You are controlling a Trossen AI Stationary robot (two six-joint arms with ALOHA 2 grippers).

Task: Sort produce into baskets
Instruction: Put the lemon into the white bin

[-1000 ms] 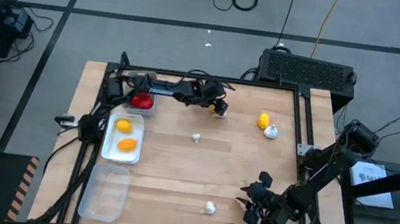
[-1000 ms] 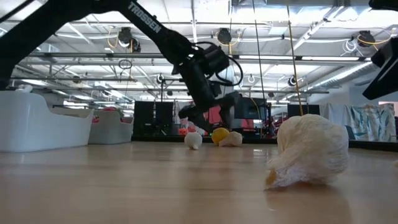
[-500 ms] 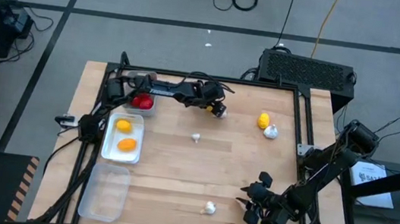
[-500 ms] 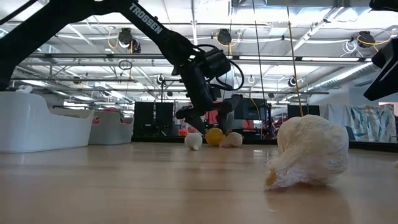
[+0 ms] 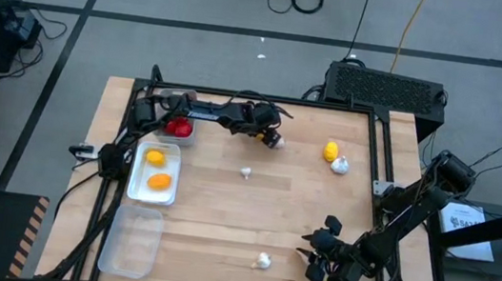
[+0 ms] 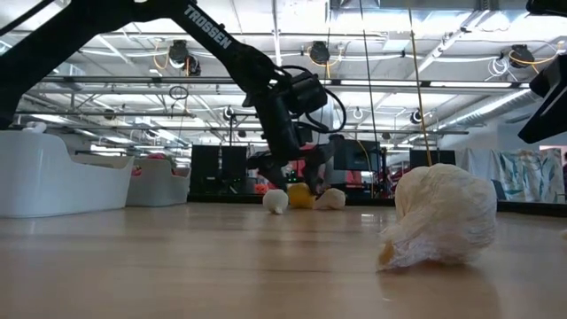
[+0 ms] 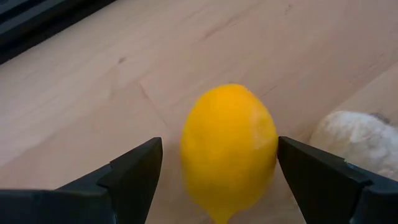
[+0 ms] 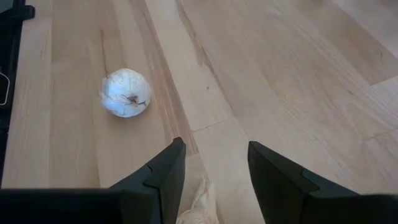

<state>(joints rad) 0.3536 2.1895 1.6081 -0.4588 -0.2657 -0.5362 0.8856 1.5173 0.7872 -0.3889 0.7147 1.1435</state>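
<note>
A yellow lemon [image 5: 330, 151] lies on the table at the far right, with a whitish garlic bulb [image 5: 339, 166] just beside it. My left gripper [image 5: 274, 140] stands open to their left; the left wrist view shows another lemon [image 7: 229, 149] ahead, between the lines of its fingers, untouched. Another garlic [image 5: 246, 172] lies mid-table and one more [image 5: 263, 260] near the front edge. My right gripper [image 5: 314, 256] hangs open to the right of that one. Three baskets line the left side: one with red pieces [image 5: 178, 128], one with two yellow-orange pieces [image 5: 138, 177], and a bare one [image 5: 131, 241].
A black box [image 5: 387, 88] stands behind the table's far right corner. Cables run along the left edge beside the baskets. In the low view the nearest garlic [image 6: 438, 217] looms large at the front. Bare wood lies in the table's middle.
My left gripper has tipped a little at the wrist while moving slightly down and across to the lemon beneath it. Its fingers have kept their gap.
</note>
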